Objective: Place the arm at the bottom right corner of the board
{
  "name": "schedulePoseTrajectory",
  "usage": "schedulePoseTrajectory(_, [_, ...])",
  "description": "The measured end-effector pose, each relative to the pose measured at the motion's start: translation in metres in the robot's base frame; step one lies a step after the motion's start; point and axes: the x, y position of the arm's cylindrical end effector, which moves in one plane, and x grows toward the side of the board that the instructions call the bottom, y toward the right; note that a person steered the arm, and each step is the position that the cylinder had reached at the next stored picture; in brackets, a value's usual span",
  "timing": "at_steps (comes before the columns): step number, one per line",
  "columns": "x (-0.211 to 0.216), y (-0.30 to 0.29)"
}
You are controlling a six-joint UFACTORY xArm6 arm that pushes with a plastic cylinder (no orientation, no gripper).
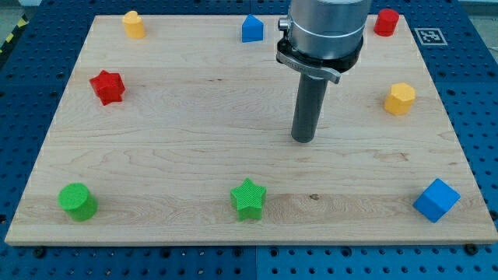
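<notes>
My tip (303, 140) rests on the wooden board (179, 148) a little right of centre, touching no block. The green star (248, 199) lies below and left of it. The blue cube (436, 200) sits near the board's bottom right corner, far to the tip's lower right. The yellow hexagon block (400, 99) is to the tip's upper right. The arm's grey body (324, 31) hangs over the top middle of the board.
A red star (107, 86) lies at the left, a green cylinder (77, 201) at the bottom left. Along the top edge stand a yellow block (134, 24), a blue house-shaped block (252, 28) and a red cylinder (386, 22).
</notes>
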Motion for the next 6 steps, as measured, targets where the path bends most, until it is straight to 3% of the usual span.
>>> schedulePoseTrajectory(2, [0.000, 0.029])
schedulePoseTrajectory(4, [0.010, 0.157])
schedulePoseTrajectory(5, [0.051, 0.210])
schedulePoseTrajectory(6, [0.110, 0.224])
